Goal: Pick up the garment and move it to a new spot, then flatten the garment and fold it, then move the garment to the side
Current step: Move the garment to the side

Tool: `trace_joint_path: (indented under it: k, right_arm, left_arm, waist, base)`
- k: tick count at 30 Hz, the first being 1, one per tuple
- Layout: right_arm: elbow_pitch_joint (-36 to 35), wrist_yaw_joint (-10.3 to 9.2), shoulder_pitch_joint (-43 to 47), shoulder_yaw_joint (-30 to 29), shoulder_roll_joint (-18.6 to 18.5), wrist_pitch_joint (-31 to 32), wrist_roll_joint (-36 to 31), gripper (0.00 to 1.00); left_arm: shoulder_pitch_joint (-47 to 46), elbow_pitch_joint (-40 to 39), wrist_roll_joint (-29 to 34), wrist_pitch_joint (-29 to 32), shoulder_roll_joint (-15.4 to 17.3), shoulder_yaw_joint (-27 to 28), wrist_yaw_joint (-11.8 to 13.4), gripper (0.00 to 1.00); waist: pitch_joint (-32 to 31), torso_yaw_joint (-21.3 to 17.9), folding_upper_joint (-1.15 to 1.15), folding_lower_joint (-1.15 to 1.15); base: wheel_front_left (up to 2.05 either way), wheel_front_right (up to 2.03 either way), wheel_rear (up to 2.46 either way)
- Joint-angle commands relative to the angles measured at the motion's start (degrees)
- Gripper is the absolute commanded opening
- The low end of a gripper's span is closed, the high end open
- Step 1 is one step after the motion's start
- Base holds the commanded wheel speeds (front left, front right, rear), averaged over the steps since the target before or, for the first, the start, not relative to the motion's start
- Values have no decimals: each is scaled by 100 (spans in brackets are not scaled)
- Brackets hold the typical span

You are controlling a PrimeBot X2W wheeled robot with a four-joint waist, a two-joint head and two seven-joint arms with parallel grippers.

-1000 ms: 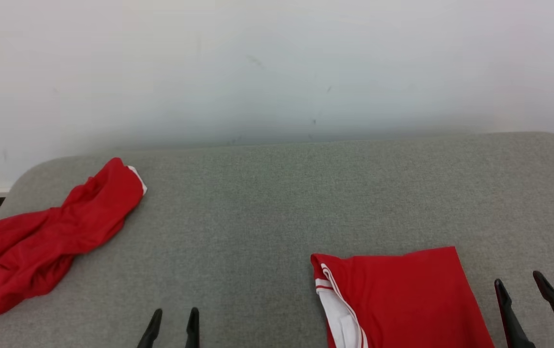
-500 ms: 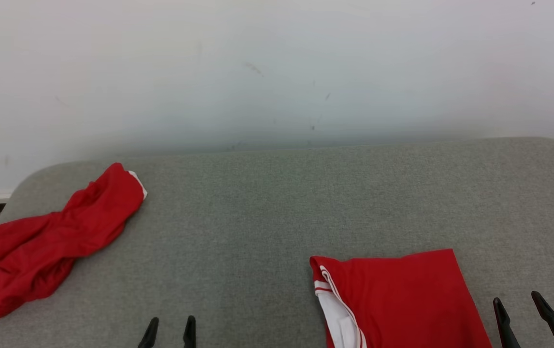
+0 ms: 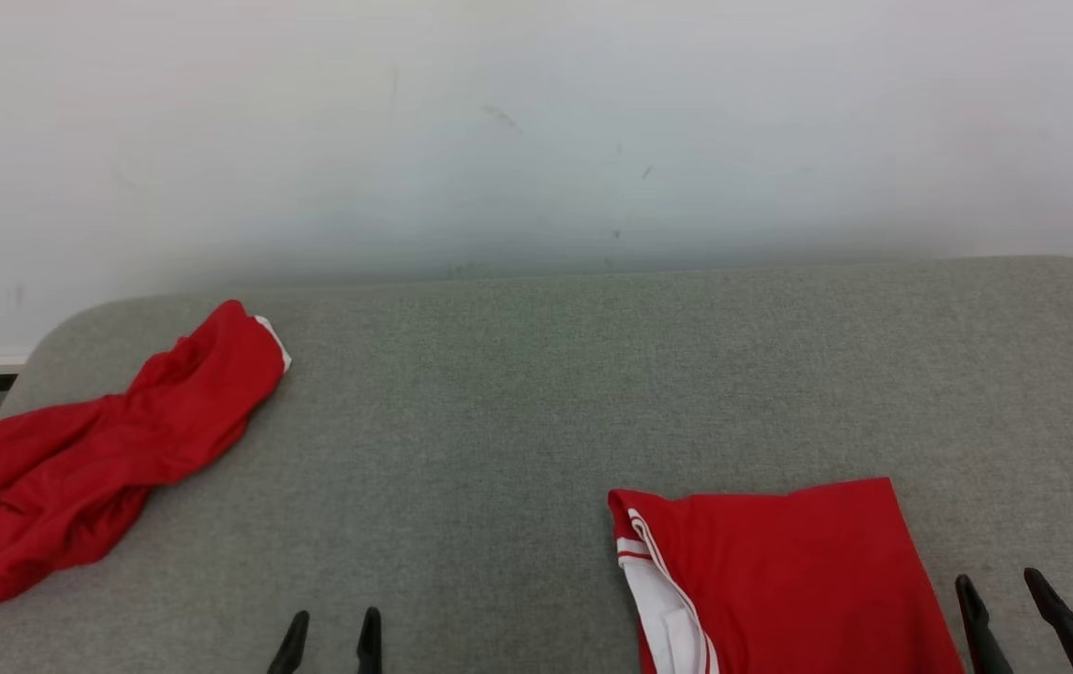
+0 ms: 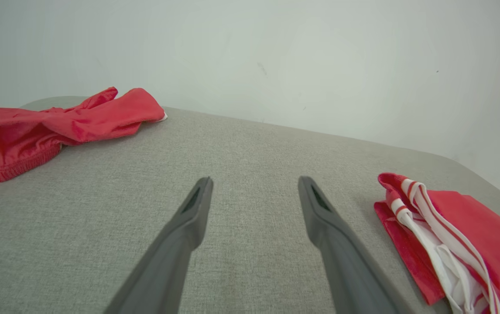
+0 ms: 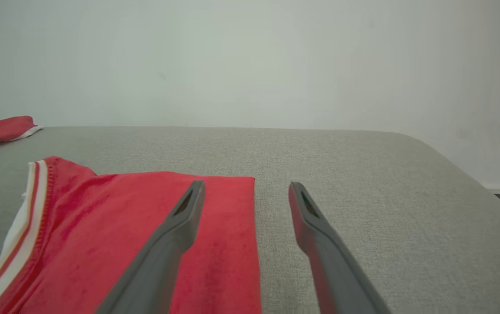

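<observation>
Nearest the robot, at the bottom edge of the head view, the left pincer point(image 3: 335, 614) stands with its two dark fingers spread fully apart and nothing between them; at the lower right the right pincer point(image 3: 997, 576) is equally wide open and empty, just beside the right edge of a folded red garment point(image 3: 780, 571) but not touching it. That garment, with white striped trim along its left edge, lies flat as a neat rectangle on the near right of the grey fabric-covered surface point(image 3: 536, 393). Farther off, well apart at the far left, a crumpled red garment point(image 3: 78, 468) lies in a loose heap with a white hem showing at its far tip. Beyond the surface stands a plain pale wall point(image 3: 536, 140).

Compared with a second ago, both pincers sit lower in the head view, the right one more clearly, as if lowered toward the surface; neither garment has changed shape or place, and the slight drift of the whole picture is the camera's own. This suggests the folded piece is still being worked on; it looks like the next one to grasp, with the right pincer.
</observation>
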Motion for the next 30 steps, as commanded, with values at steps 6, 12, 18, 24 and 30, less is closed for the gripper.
trace_joint_path:
  k: [6,12,18,24,30]
  right_arm:
    - [309,-4,-703,537,-573,890,1459,100]
    - [561,-4,-1177,1109,-1144,2273,2476,100]
    - [1005,-3,-1548,1453,-1302,3137,2950,100]
    - [1443,-4,-1751,1624,-1436,3741,3315,100]
    - [1714,-3,-1867,1715,-1303,3988,3716,100]
  left_arm:
    - [-129,14,76,-1,19,-67,-11,100]
    - [-261,102,20,-1,18,-149,11,100]
    - [-325,163,6,-1,18,-186,49,100]
    - [-377,200,57,-1,19,-211,19,100]
    - [-424,235,100,0,19,-200,-28,100]
  waist:
    - [264,80,0,0]
    - [405,269,0,0]
    - [441,444,0,0]
    - [448,663,0,0]
    - [471,866,0,0]
  base:
    - [0,0,0]
    - [0,0,0]
    - [0,0,0]
    - [0,0,0]
    - [0,0,0]
